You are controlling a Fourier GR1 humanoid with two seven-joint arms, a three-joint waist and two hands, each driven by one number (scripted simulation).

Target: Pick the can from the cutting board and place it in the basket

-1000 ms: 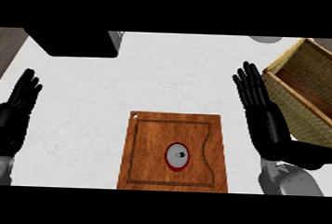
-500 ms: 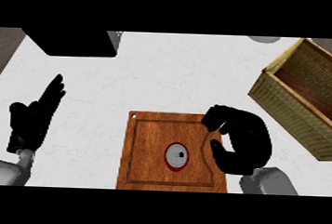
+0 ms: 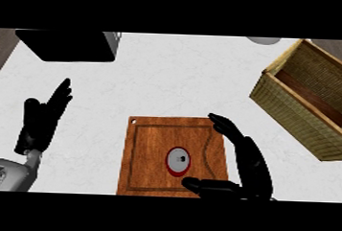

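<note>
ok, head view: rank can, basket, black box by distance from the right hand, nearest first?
From the right hand:
1. can, just left of it, on the board.
2. basket, ahead and to its right.
3. black box, far left corner.

Bare counter (image 3: 203, 80) between cutting board (image 3: 147, 150) and basket (image 3: 287, 100); basket top open

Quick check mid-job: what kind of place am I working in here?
Most likely a kitchen counter: a pale worktop carries a wooden cutting board with a can standing on it, and a woven basket sits to the board's right.
</note>
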